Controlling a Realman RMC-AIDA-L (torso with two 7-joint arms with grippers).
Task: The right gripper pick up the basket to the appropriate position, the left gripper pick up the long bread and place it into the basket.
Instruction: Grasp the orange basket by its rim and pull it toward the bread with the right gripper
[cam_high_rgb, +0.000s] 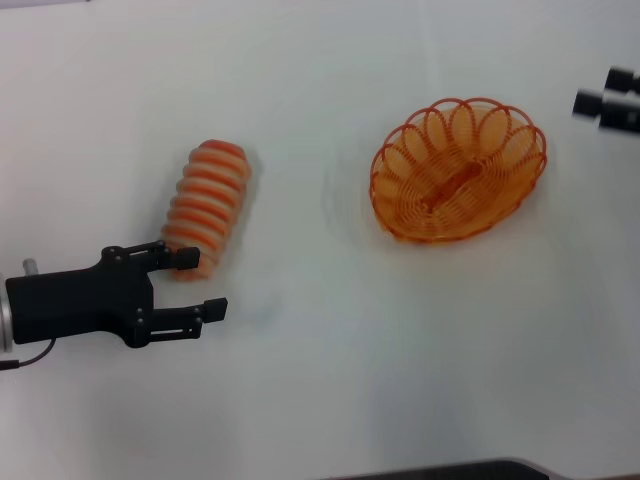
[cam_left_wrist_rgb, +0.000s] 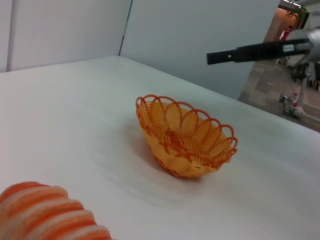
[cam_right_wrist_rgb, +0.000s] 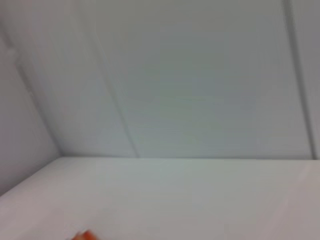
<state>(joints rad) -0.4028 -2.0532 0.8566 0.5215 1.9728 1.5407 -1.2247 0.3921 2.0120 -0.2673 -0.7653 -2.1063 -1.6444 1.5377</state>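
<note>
white table (cam_high_rgb: 330, 380): open left pincer (cam_high_rgb: 202, 285) beside long bread (cam_high_rgb: 205, 205)

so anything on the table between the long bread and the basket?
Nothing. In the head view the stretch of white table between the long bread and the basket is bare; the left wrist view shows the same.

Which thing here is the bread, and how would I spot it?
On the white table, look at the robot's left side, beside the open black left pincer. The ridged orange-and-cream striped toy loaf lies there, solid and cylindrical, unlike the woven orange basket.
</note>
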